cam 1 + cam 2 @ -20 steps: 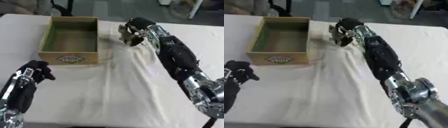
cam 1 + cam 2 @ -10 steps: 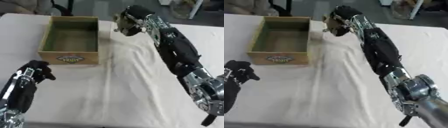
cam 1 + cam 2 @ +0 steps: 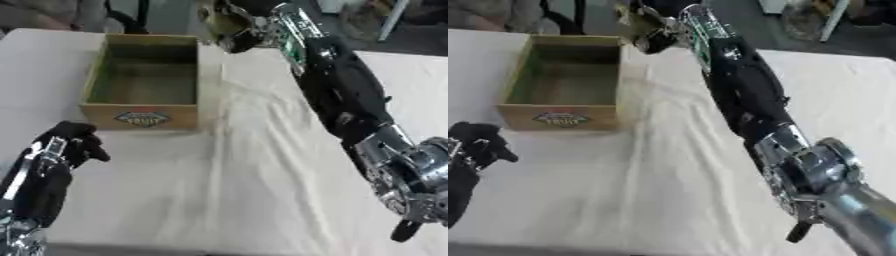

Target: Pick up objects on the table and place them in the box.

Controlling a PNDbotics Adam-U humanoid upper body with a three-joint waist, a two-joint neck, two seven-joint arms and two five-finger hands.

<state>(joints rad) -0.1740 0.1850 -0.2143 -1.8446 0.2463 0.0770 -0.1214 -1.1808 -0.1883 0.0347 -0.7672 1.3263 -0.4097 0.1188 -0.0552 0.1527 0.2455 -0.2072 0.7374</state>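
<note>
— What sits at the near left?

— The robot's left hand (image 3: 68, 145) is held near the lower left corner above the white tablecloth (image 3: 262, 175), its dark fingers curled in on themselves with nothing in them. It is just in front of the box, not touching it.

— And the box?

— The wooden box (image 3: 147, 120) stands left of centre on the cloth, open at the top, with a label on its near wall. Its greenish floor shows bare; nothing can be seen lying inside.

— Where is the object?

— Up at the far edge, right of the box's far right corner. The right arm (image 3: 341, 95) stretches from the lower right across the cloth, and the right hand (image 3: 234, 30) is raised above the table beside that corner. Its fingers are curled round a small pale, olive-tinted object (image 3: 216, 19), which pokes out on the hand's left side. What the thing is cannot be made out.

— Is it over the box?

— It hangs close to the box's far right corner; whether it is inside the rim's outline cannot be told.
</note>
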